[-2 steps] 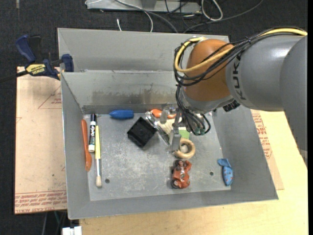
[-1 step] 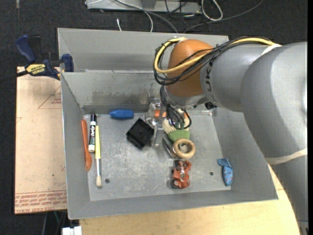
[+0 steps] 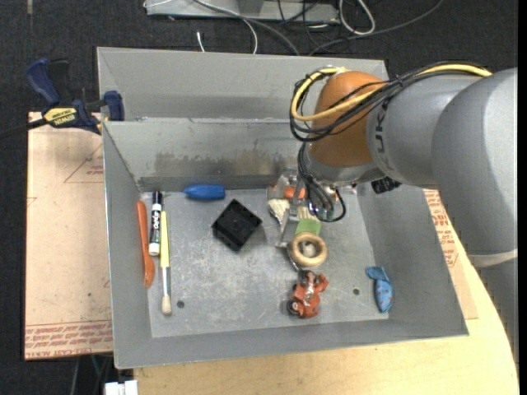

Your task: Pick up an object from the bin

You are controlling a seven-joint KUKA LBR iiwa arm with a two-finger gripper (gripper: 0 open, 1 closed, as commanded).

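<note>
We hover low over the small clutter just right of the bin's middle.
The grey bin [image 3: 247,290] has sloped walls, which probably keep loose things on its floor. Our arm [image 3: 461,155] bends in from the right, wrist turned down, likely to clear those walls. The gripper [image 3: 305,211] is near the black block [image 3: 237,224], just behind a tan tape roll [image 3: 308,250] and over a pale-and-green scrap [image 3: 284,211]. Whether it is open or closed, we cannot tell.

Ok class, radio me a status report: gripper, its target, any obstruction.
Gripper down at middle of bin. Tan tape roll right next to it, not seen held. Black block close beside; red toy past the roll.
</note>
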